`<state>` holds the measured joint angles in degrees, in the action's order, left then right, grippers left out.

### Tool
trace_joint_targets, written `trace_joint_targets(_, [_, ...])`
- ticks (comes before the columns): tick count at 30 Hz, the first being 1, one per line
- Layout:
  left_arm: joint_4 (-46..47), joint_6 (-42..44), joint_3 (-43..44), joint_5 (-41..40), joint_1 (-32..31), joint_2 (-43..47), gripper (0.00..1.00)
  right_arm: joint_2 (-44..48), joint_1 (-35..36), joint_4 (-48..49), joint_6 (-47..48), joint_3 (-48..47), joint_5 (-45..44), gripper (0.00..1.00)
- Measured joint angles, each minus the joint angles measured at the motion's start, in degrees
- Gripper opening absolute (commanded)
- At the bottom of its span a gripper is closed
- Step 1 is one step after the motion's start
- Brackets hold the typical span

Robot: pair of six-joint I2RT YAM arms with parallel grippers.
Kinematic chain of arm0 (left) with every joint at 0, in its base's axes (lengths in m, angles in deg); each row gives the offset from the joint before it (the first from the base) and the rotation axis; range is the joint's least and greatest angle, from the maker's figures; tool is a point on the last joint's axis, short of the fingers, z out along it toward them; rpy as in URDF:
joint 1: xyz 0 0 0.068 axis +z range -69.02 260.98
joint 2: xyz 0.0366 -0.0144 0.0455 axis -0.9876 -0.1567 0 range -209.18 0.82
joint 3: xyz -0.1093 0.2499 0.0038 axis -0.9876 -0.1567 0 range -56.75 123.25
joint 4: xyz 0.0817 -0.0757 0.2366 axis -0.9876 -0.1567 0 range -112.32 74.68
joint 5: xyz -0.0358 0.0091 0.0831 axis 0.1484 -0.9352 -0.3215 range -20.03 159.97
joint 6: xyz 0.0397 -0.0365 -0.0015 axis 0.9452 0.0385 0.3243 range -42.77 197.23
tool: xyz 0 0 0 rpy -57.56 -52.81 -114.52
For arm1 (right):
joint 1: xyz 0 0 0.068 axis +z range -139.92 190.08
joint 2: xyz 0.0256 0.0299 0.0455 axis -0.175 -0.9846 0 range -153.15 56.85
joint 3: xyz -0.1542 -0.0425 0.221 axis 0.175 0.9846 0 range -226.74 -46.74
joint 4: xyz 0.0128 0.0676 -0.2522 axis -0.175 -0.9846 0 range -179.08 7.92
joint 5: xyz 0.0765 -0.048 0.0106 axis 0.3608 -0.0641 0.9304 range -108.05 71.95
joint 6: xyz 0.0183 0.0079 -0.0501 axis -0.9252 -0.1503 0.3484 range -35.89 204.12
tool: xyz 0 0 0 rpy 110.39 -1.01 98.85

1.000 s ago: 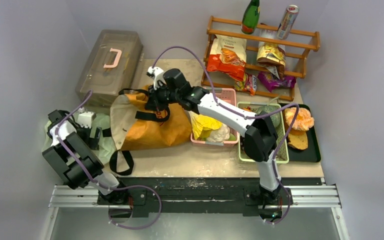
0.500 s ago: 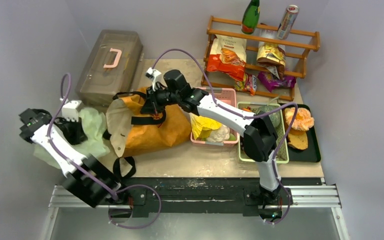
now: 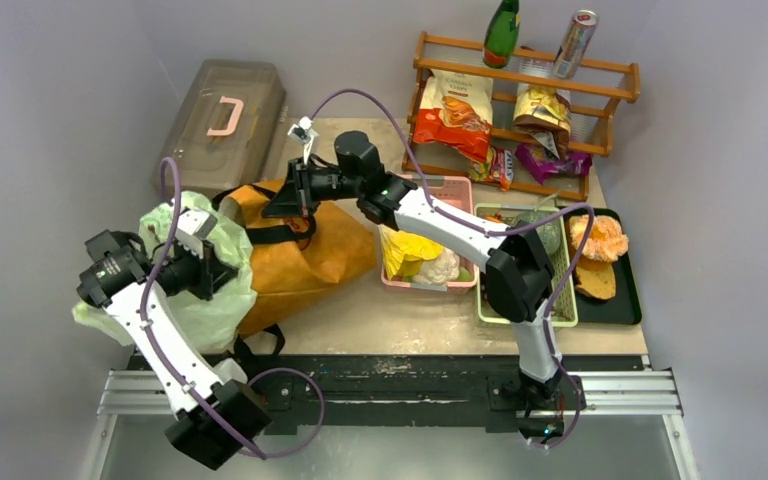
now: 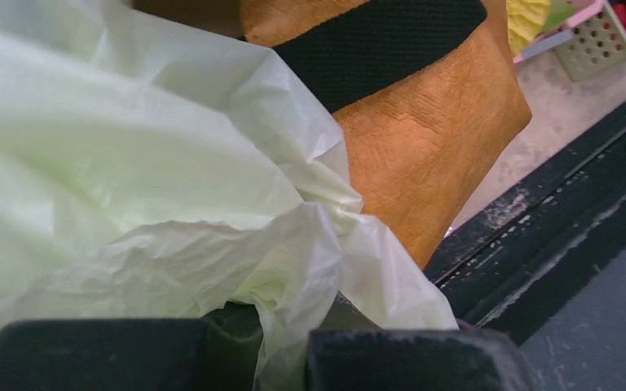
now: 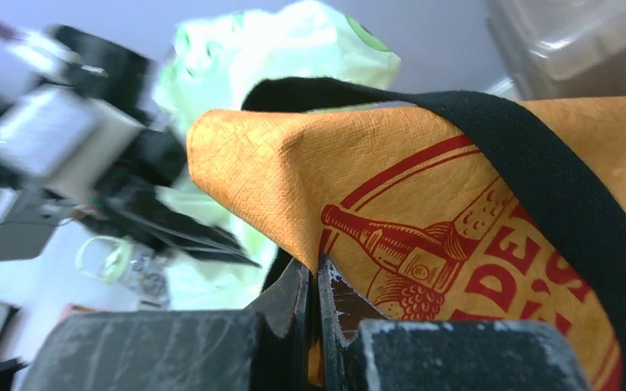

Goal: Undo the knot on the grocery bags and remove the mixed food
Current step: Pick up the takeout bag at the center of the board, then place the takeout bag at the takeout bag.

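Currently left gripper [image 4: 284, 352] pinches the pale-green plastic bag [image 3: 210, 315], bunched at left-centre of the top frame, touching the mustard tote [image 3: 315, 255]; right gripper [image 5: 316, 305] fingers are clamped on the tote's upper edge

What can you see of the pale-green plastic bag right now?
The pale-green plastic bag is thin, crinkly, translucent film, bunched and puffed up. The left end effector is shut on a gathered fold of it. It presses against the mustard tote, overlapping its left side. Contents are hidden; I cannot pick out the knot.
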<state>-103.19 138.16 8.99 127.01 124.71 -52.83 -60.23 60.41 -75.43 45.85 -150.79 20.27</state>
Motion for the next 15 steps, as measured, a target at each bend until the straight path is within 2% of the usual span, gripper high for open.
trace_joint_targets(2, [2.8, -3.6, -3.7, 1.9, -3.0, 0.1, 0.00, -0.2, 0.1, 3.5, -3.0, 0.0, 2.5, 0.00])
trace_joint_targets(6, [11.4, -11.0, -8.0, 1.2, -13.7, 2.2, 0.00, -2.4, 0.8, 8.8, -7.0, -1.0, 6.1, 0.00])
trace_joint_targets(8, [16.2, -14.9, -10.0, -0.8, -15.6, 3.6, 0.00, -3.8, 1.0, 10.9, -8.4, -2.0, 7.5, 0.00])
trace_joint_targets(10, [19.5, -16.7, -11.3, -3.0, -14.5, 4.4, 0.00, -4.5, 1.2, 12.4, -9.4, -2.1, 9.2, 0.00])
trace_joint_targets(15, [23.2, -16.4, -11.3, -6.3, -3.8, 3.3, 0.00, -4.3, 1.3, 14.8, -10.4, -1.5, 11.8, 0.00])
